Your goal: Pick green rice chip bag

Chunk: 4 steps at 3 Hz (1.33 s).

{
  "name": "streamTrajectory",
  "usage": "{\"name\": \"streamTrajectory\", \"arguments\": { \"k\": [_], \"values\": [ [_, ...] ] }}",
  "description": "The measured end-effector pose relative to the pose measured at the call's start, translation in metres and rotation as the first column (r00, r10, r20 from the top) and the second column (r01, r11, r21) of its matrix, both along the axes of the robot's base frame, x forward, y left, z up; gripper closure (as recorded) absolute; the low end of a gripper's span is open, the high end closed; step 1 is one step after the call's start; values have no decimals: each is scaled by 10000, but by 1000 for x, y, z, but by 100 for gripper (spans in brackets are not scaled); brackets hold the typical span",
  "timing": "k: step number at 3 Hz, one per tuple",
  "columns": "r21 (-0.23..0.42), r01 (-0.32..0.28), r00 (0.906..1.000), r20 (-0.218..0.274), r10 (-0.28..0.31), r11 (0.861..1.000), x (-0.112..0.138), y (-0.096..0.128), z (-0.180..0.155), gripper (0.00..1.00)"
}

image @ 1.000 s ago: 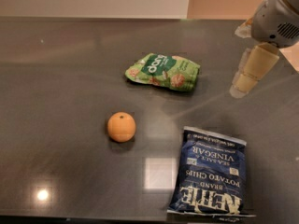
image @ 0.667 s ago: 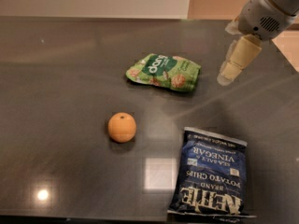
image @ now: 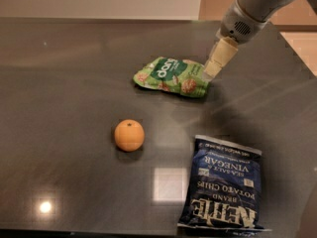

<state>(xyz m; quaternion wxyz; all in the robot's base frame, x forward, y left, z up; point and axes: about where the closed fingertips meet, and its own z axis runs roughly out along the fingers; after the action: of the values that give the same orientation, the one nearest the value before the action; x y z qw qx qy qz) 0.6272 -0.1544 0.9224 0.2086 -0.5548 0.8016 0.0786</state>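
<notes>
The green rice chip bag point(image: 171, 76) lies flat on the dark table point(image: 69, 83), a little behind the middle. It is light green with a dark green patch, white letters and orange-brown chip pictures. My gripper point(image: 213, 69) comes down from the upper right on a grey arm. Its cream fingertip end sits just over the bag's right edge.
An orange point(image: 129, 135) sits in front of the bag, to the left. A dark blue potato chip bag point(image: 224, 185) lies at the front right. The table's right edge runs close behind the arm, and its front edge is at the bottom.
My gripper has moved left and down, from well right of the green bag to its right edge. The bags and the orange have not moved.
</notes>
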Motion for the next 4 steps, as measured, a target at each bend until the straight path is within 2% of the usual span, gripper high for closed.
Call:
{"name": "streamTrajectory", "arguments": {
  "k": [1,3,4],
  "values": [
    [-89,112,9995,-284,-114,9999,18,16,-24,0],
    [-203,-237,9964,-822,220,9995,29,45,-67,0],
    [-179,-428,9952,-888,410,9989,29,54,-78,19]
  ]
}}
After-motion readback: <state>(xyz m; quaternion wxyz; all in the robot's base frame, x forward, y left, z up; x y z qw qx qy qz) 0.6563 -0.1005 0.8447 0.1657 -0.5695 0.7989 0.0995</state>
